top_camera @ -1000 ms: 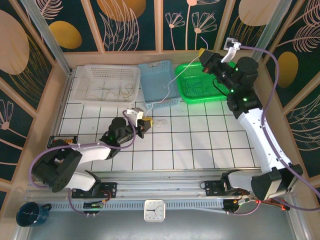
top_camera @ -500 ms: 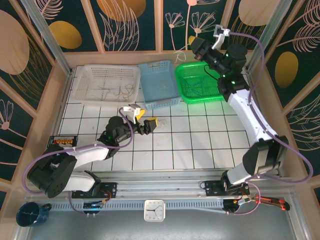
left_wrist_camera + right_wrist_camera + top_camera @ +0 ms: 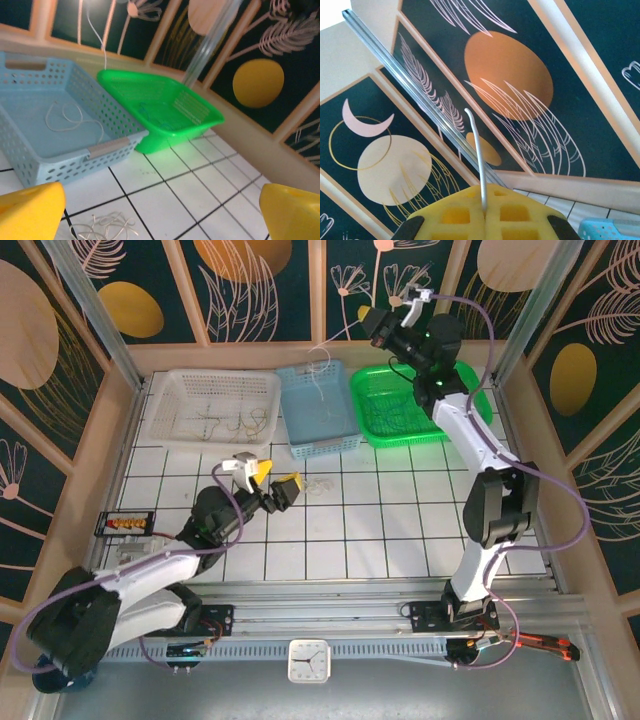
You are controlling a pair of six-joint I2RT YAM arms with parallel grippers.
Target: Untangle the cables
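My right gripper [image 3: 372,322] is raised near the back wall, shut on one end of a white cable [image 3: 320,368] that hangs down into the blue basket [image 3: 345,430]. In the right wrist view the yellow pads [image 3: 445,215] pinch that cable [image 3: 479,155], whose tip sticks up. Well above the tiles, my left gripper [image 3: 275,483] stands open and empty. A small tangle of beige cables [image 3: 322,483] lies just right of it. The left wrist view has this tangle [image 3: 97,225] near the left fingertip [image 3: 30,210], and the white cable's loops [image 3: 65,117] on the blue basket's floor.
A white basket [image 3: 170,390] at the back left holds thin wires. A green basket [image 3: 365,410] at the back right holds blue wires. A black terminal strip [image 3: 125,523] sits at the left edge. Wooden walls enclose the table.
My left gripper opened, let go of the white cable and rose. My right gripper swung left and down with the cable, which now hangs into the blue basket.
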